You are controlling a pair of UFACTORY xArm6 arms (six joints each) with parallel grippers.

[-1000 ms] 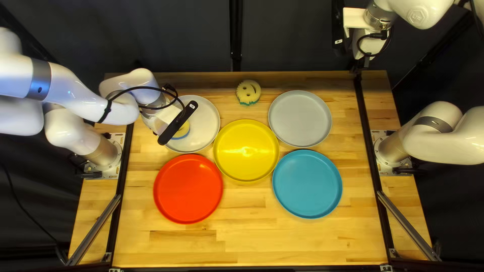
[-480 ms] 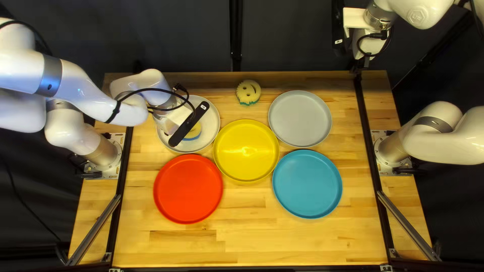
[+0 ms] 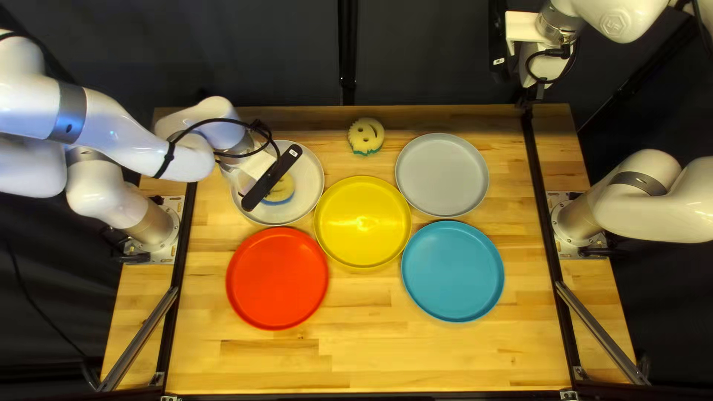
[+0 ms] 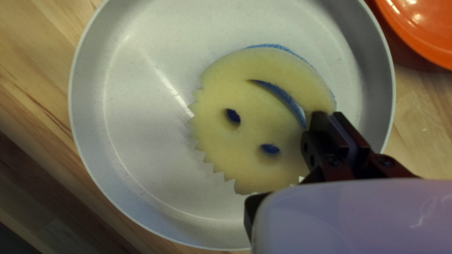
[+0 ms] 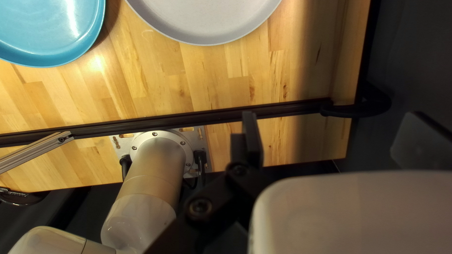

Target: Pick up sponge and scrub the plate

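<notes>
Pinching the yellow sponge (image 4: 254,120) at its rim, the left pincer (image 4: 319,121) is clamped on it and lays its blue face down on the floor of the white plate (image 4: 116,116), at the far left of the counter (image 3: 362,345). An edge grip likely leaves most of the pad free to wipe. The right pincer (image 3: 501,53) hangs spread wide above the far right corner, apparently parked clear of the work area.

Overview, seemingly close wrist-views, shared plate (image 3: 309,184)
</notes>
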